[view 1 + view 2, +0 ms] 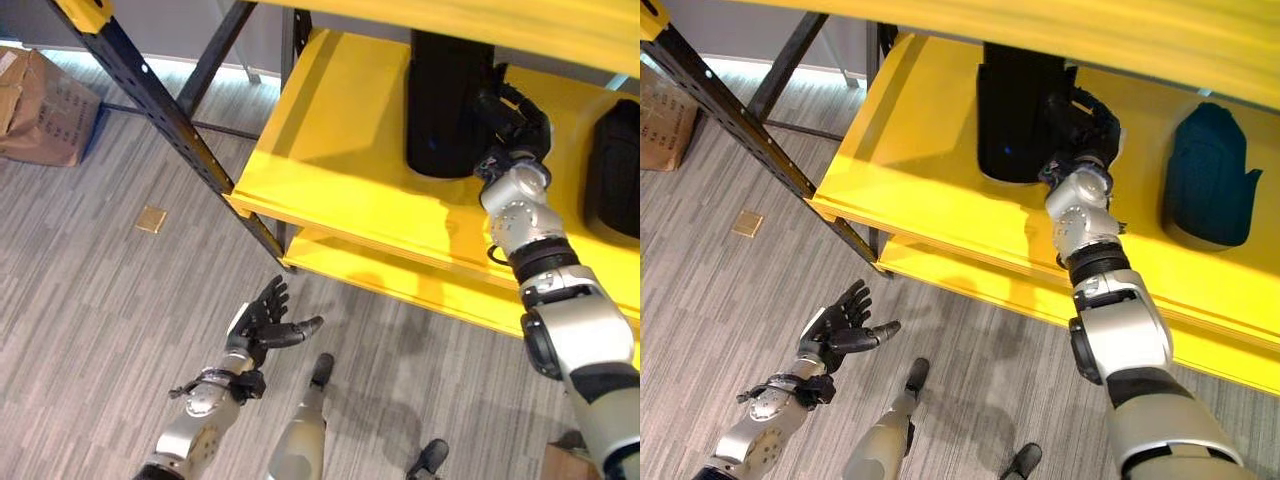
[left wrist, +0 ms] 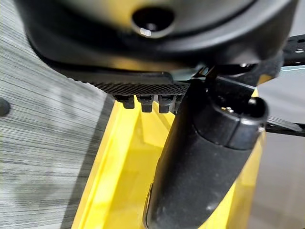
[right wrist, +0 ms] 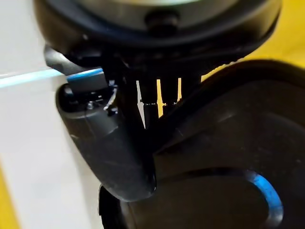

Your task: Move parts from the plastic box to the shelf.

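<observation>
Nearest me, below the yellow metal shelf (image 1: 330, 150), my left hand (image 1: 262, 320) hangs over the grey floor with its fingers spread, carrying nothing. Farther up, on that shelf's deck, my right hand (image 1: 1085, 125) is curled round the side of a tall black moulded part (image 1: 1018, 110), thumb pressed to its wall. A second dark ribbed part (image 1: 1208, 175) lies further right along the shelf. I judge this the placing step: next I should loosen the grip and draw the hand back without tipping the part.
</observation>
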You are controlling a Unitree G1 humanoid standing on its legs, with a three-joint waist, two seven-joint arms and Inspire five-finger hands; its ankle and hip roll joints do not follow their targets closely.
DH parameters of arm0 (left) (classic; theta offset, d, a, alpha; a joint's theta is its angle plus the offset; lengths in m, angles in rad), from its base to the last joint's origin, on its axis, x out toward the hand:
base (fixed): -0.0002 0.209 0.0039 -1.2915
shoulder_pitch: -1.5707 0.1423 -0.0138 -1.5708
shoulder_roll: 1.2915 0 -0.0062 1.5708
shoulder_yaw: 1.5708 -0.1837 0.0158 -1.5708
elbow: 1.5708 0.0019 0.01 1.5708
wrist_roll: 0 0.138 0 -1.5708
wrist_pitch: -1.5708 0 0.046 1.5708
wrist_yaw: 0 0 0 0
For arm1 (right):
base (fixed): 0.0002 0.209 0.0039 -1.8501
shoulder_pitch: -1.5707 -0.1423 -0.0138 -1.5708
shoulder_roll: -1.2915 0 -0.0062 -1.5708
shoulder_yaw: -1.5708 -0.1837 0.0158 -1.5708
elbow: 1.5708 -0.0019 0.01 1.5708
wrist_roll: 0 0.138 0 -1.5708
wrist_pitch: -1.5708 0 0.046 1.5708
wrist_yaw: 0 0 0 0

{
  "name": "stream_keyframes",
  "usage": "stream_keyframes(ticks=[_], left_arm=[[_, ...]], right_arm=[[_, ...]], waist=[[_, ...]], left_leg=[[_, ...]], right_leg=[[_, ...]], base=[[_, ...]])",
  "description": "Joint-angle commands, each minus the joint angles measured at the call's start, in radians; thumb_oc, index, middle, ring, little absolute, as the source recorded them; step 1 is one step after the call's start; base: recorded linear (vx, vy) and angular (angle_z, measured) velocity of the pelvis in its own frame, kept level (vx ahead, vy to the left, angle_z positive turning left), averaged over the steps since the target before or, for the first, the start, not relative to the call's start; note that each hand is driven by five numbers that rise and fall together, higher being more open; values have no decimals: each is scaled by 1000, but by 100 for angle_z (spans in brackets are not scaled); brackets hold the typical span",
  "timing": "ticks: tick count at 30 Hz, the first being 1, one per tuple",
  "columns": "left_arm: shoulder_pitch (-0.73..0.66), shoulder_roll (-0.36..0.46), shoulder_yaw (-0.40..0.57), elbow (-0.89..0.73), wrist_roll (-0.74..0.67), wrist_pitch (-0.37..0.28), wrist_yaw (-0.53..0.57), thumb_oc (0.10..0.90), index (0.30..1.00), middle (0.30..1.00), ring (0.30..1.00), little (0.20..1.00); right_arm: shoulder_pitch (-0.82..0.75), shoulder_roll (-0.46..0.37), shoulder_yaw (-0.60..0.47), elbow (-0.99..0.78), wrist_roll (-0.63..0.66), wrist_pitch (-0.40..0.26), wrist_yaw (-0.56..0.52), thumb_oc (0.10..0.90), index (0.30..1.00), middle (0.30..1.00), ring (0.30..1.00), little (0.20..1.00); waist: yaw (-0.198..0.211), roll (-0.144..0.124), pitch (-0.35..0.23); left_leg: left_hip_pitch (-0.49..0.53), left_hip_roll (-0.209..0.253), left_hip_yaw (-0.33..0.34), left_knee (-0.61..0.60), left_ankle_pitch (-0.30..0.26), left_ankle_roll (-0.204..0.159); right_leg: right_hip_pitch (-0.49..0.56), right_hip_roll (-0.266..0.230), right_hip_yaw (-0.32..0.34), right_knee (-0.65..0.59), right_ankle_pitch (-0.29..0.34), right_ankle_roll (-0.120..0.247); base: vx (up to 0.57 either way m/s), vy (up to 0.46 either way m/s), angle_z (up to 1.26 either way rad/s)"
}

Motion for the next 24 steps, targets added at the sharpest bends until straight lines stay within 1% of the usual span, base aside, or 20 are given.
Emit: stream_keyframes(ticks=[1, 7, 12, 18, 24], left_arm=[[-35, 54, -2, -108, -13, -112, -11, 900, 1000, 1000, 1000, 1000], [-67, 45, -29, -99, -8, -114, -7, 900, 1000, 1000, 1000, 1000], [-72, 42, -32, -93, -10, -119, 2, 900, 1000, 1000, 1000, 1000], [-77, 39, -39, -92, -15, -123, 7, 900, 1000, 1000, 1000, 1000], [-80, 37, -42, -91, -20, -127, 13, 900, 1000, 1000, 1000, 1000]], right_arm=[[-164, -74, 37, -74, 35, -97, 35, 400, 300, 300, 300, 300], [-147, -71, -1, 14, 90, -92, 47, 400, 300, 300, 300, 300], [-147, -64, -18, 60, 111, -87, 49, 400, 300, 300, 300, 300], [-144, -63, -38, 95, 140, -88, 48, 400, 300, 300, 300, 300], [-148, -68, -42, 98, 126, -93, 34, 400, 300, 300, 300, 300]], waist=[[12, -34, -37], [14, -16, -22], [15, -7, -8], [13, -3, 3], [11, 0, 6]], left_leg=[[8, 32, 53, 37, -76, 15], [-18, 21, 51, 53, -80, 20], [-25, 21, 53, 56, -80, 22], [-23, 21, 57, 54, -79, 25], [-22, 22, 61, 51, -79, 25]], right_leg=[[17, -36, 49, 41, 62, -17], [12, -39, 40, 36, 60, -17], [5, -39, 43, 34, 56, -18], [0, -38, 46, 33, 52, -20], [-5, -39, 49, 32, 51, -20]], base=[[0, 0, 0], [0, 0, 0], [0, 0, 0], [0, 0, 0], [0, 0, 0]])
